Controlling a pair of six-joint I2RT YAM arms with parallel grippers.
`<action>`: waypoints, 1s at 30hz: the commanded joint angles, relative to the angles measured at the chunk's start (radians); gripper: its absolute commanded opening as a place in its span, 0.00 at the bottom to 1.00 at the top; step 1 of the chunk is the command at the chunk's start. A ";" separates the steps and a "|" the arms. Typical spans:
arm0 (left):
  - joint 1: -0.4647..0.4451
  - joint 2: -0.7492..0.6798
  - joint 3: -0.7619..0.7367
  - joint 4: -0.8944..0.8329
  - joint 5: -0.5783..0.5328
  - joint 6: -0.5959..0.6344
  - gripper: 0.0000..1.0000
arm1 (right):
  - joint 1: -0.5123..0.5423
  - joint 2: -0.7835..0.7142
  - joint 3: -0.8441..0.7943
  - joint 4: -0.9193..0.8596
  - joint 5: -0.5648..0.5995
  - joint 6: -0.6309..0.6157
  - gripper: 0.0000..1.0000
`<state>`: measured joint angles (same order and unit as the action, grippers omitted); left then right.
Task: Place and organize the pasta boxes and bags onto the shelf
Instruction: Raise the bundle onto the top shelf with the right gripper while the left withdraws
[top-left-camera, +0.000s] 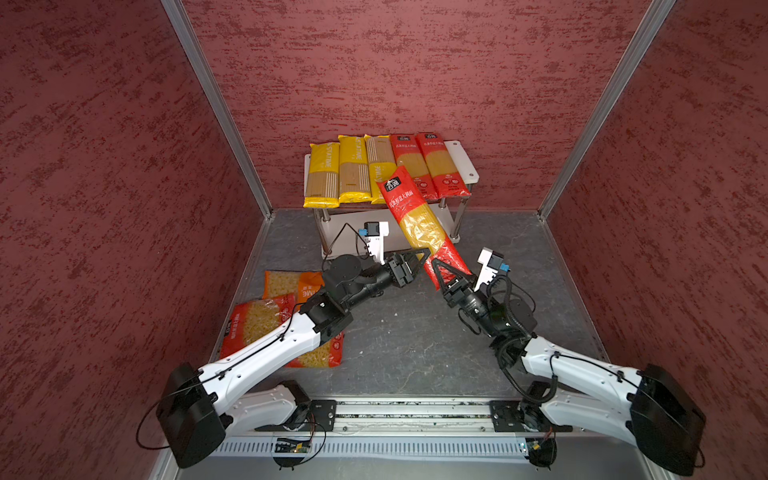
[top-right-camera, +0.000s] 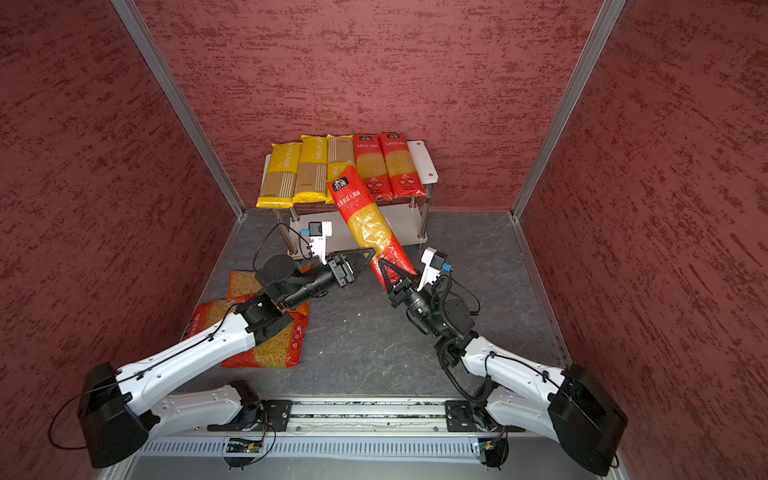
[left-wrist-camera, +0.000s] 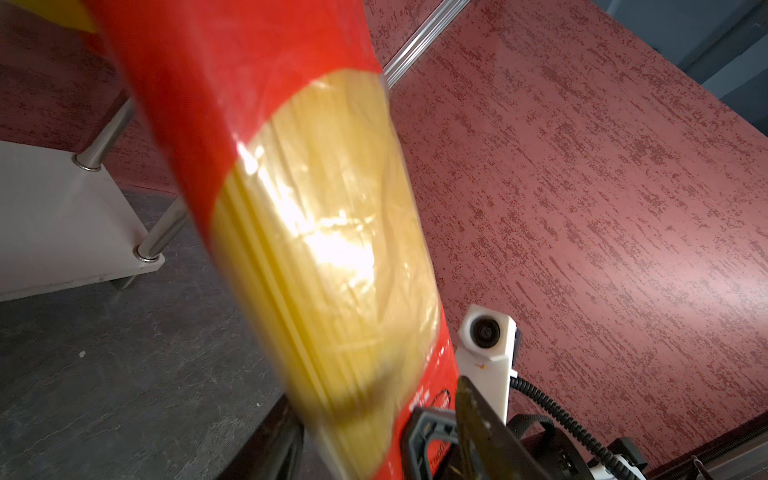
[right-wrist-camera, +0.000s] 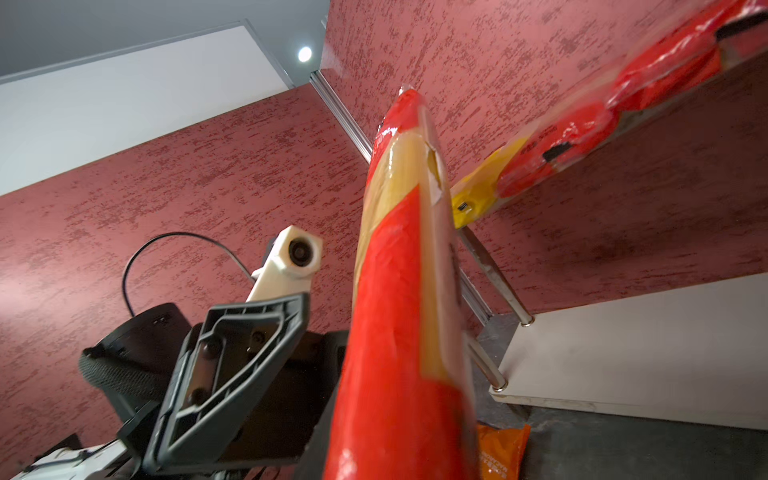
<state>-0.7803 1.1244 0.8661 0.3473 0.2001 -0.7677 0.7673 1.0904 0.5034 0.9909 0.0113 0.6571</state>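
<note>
A long red spaghetti bag (top-left-camera: 419, 224) (top-right-camera: 365, 220) slants up from the floor area toward the front of the shelf (top-left-camera: 461, 162). My right gripper (top-left-camera: 451, 272) (right-wrist-camera: 395, 449) is shut on its lower end. My left gripper (top-left-camera: 422, 255) (left-wrist-camera: 374, 399) stands open around the bag's middle, one finger beside the wrapper. On the top board lie three yellow packs (top-left-camera: 354, 168) and two red bags (top-left-camera: 438, 164). Wider short-pasta bags (top-left-camera: 266, 320) overlap on the floor at left, partly under my left arm.
The shelf's lower board (top-left-camera: 357, 226) (right-wrist-camera: 623, 345) is bare where it shows, with chrome posts (left-wrist-camera: 162, 228) at its corners. Red textured walls with aluminium corner strips (top-left-camera: 216, 108) close three sides. The arms' base rail (top-left-camera: 415, 415) runs along the front.
</note>
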 joint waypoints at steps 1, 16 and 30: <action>-0.010 -0.040 -0.040 -0.022 -0.022 0.023 0.57 | -0.057 -0.031 0.108 0.004 0.000 -0.045 0.00; -0.051 -0.110 -0.208 -0.037 -0.081 -0.034 0.57 | -0.435 0.037 0.517 -0.440 -0.092 0.053 0.00; -0.098 -0.093 -0.272 -0.029 -0.120 -0.057 0.57 | -0.689 0.355 0.836 -0.522 -0.380 0.412 0.00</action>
<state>-0.8677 1.0275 0.6167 0.2989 0.1013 -0.8139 0.0643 1.4475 1.2640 0.3069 -0.2707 0.9855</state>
